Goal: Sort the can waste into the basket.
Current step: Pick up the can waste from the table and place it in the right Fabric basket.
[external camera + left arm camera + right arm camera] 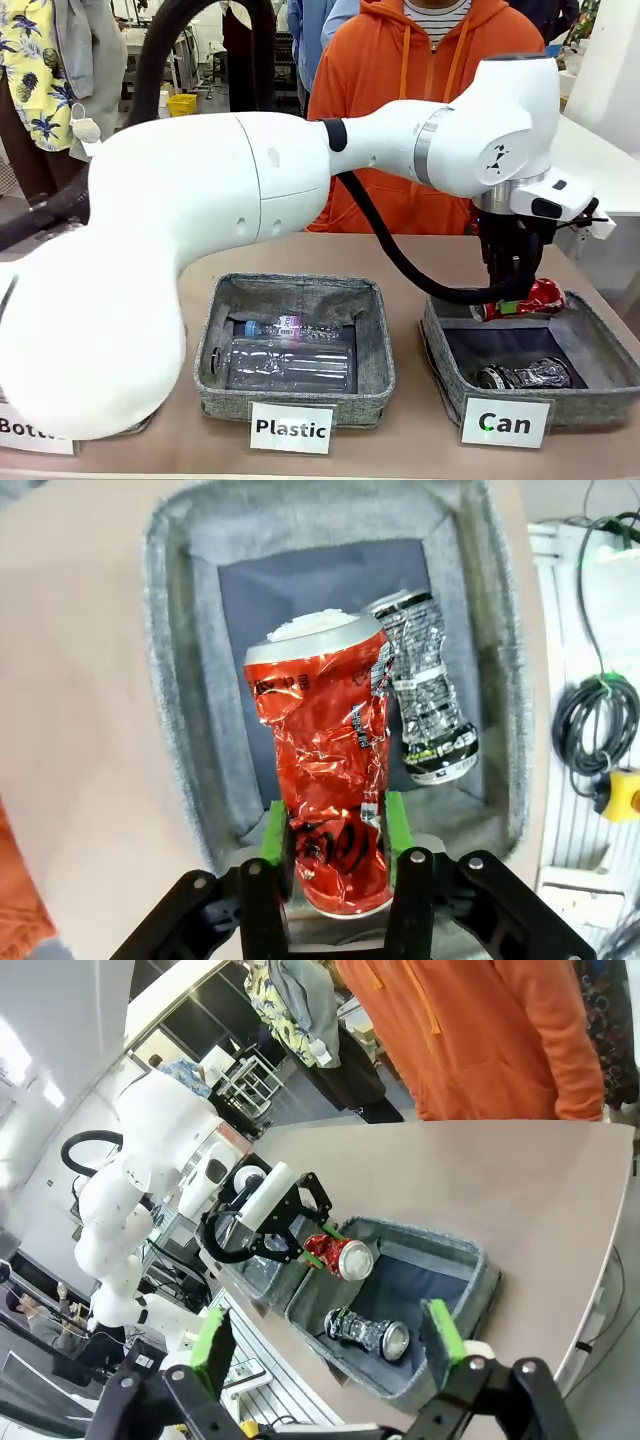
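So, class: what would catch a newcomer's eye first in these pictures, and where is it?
The crushed red can stands out first, sitting between the green pads of the left end effector above the grey basket labelled "Can". Next comes the dark can, lying on that basket's floor. Behind it all, a person in an orange hoodie stands at the far side of the table.

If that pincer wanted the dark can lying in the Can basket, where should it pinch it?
Probably across the crumpled middle of the dark can, coming straight down from above. It lies on its side on the floor of the basket, whose walls block a sideways approach. The squashed waist looks narrower than the rimmed ends, so the pads would likely bite there. The red can hangs just above it now.
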